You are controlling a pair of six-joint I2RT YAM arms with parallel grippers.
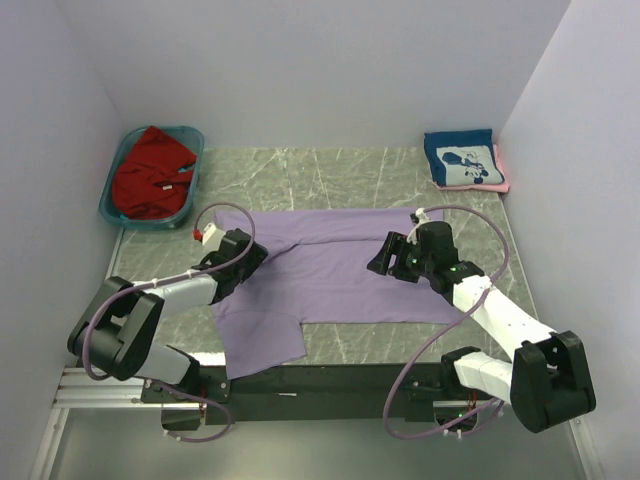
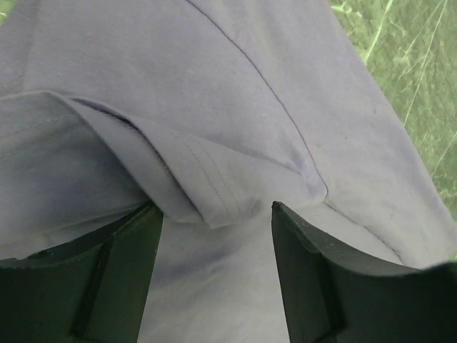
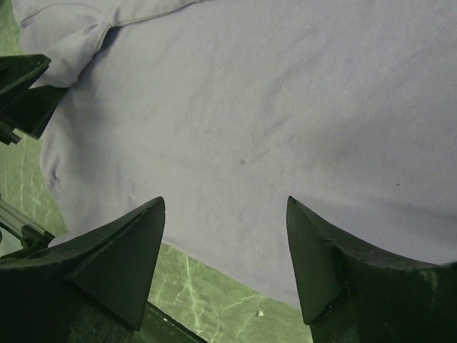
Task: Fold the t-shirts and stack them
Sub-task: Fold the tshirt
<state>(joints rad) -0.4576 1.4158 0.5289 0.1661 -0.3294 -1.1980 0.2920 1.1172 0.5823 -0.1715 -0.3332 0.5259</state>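
Observation:
The lavender t-shirt (image 1: 330,270) lies spread on the green marble table, its lower left part hanging over the near edge. My left gripper (image 1: 252,256) is open at the shirt's left side, just over a folded sleeve hem (image 2: 207,193). My right gripper (image 1: 383,262) is open above the shirt's middle right (image 3: 271,114), holding nothing. The red t-shirt (image 1: 150,172) lies crumpled in the teal tub (image 1: 190,205). The navy t-shirt with white graphic (image 1: 462,160) lies folded at the back right on a pink one (image 1: 502,180).
The tub stands at the back left corner. White walls close in on three sides. The table's (image 1: 350,175) near edge has a black bar with the arm bases.

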